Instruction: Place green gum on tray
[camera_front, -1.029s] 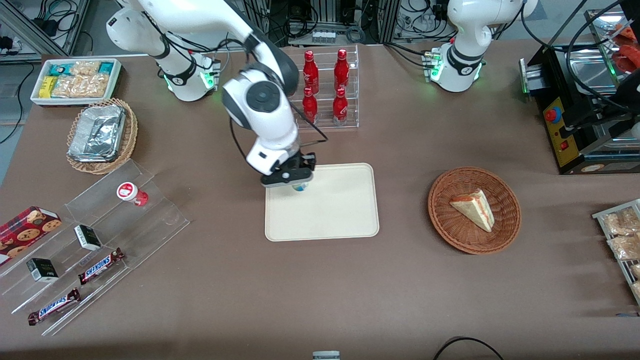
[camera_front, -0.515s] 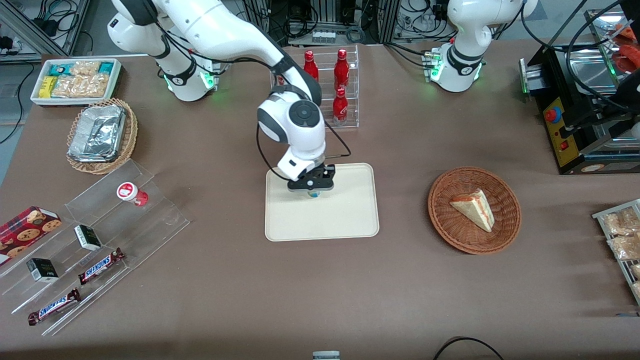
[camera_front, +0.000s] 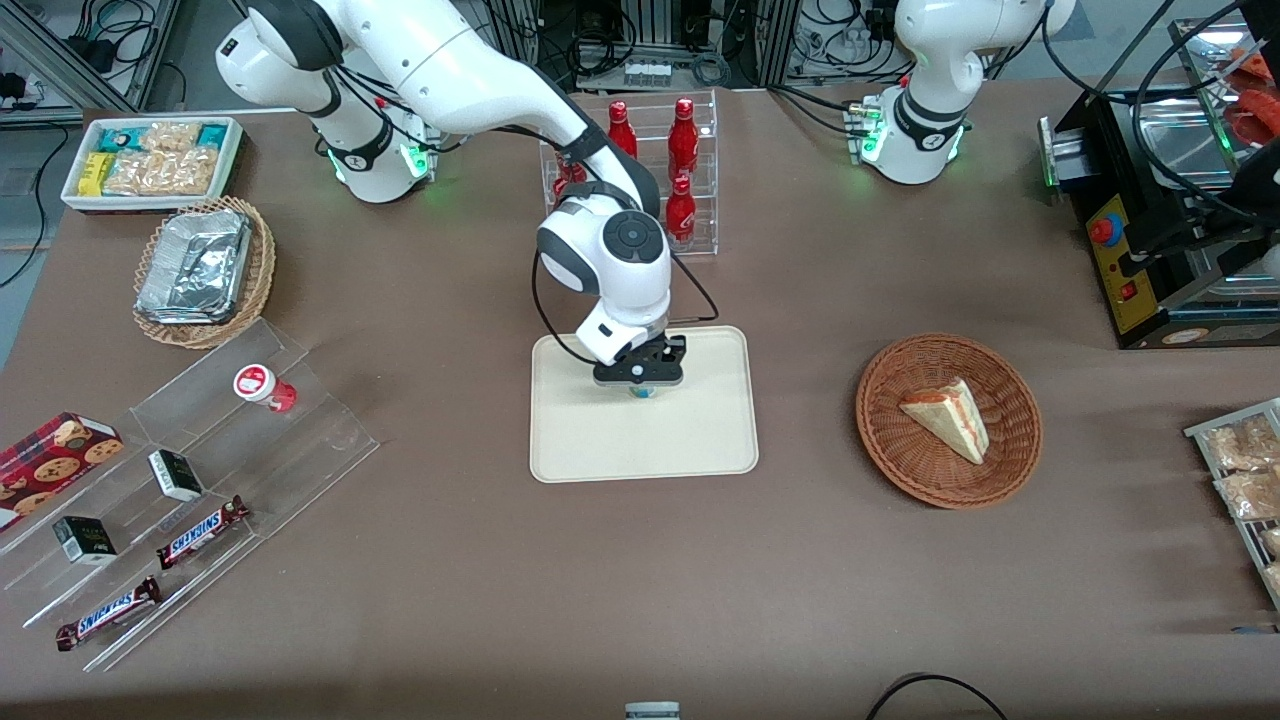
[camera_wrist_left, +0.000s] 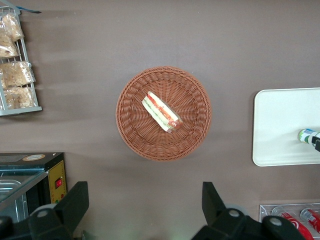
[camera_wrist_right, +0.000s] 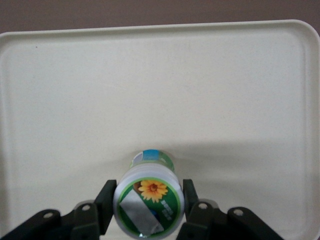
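My right gripper (camera_front: 640, 378) hangs over the cream-beige tray (camera_front: 700, 440), above the part of it farther from the front camera. It is shut on the green gum (camera_wrist_right: 149, 204), a small bottle with a white lid bearing a green and yellow flower label. The black fingers (camera_wrist_right: 106, 205) press on both sides of the lid. The bottle's blue-green body (camera_front: 640, 391) pokes out below the gripper, low over the tray surface (camera_wrist_right: 160, 100). The gum also shows in the left wrist view (camera_wrist_left: 307, 135) over the tray (camera_wrist_left: 280, 125).
A clear rack of red bottles (camera_front: 680, 190) stands just past the tray, toward the arm bases. A wicker basket with a sandwich (camera_front: 948, 418) lies toward the parked arm's end. A clear stepped display with a red-lidded gum bottle (camera_front: 262, 386) and snack bars lies toward the working arm's end.
My gripper has carried the green gum from the tray's edge nearest the working arm's end inward over the tray, and it has come lower.
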